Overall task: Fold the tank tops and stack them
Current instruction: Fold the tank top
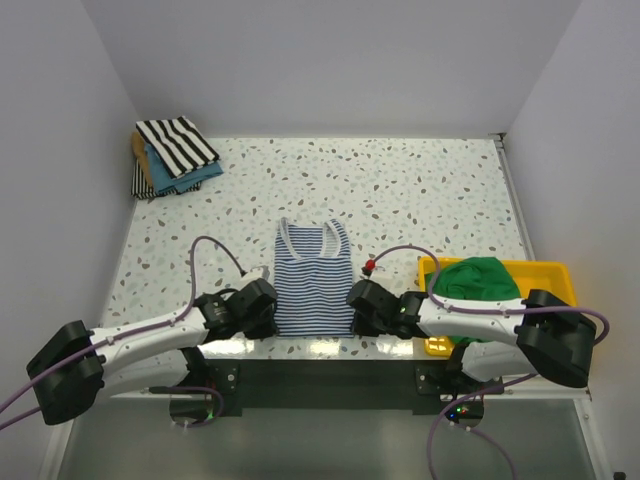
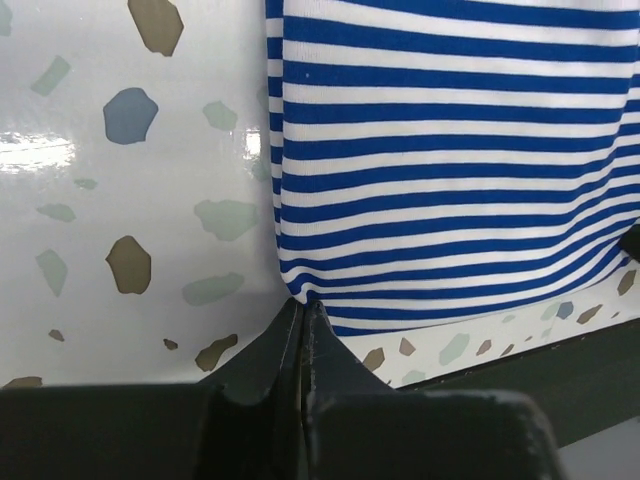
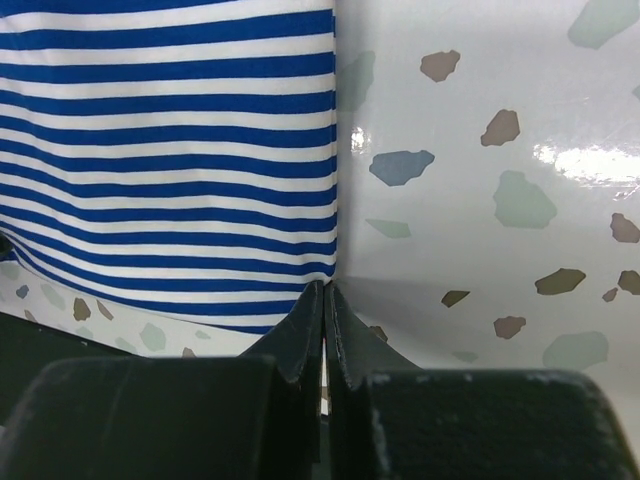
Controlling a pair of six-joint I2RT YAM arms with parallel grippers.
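Both arms reach low and inward, the left end effector (image 2: 303, 312) and right end effector (image 3: 323, 292) each clenched on a bottom corner of the flat blue-striped tank top (image 1: 312, 285).

I count two grippers, left gripper (image 2: 303, 310) and right gripper (image 3: 323, 290), one blue-striped tank top (image 1: 312, 285) between them. Outboard of the right: one green tank top (image 1: 478, 278), one yellow tray (image 1: 548, 268). Far ahead of the left: one folded pile (image 1: 175, 148), at least three pieces.
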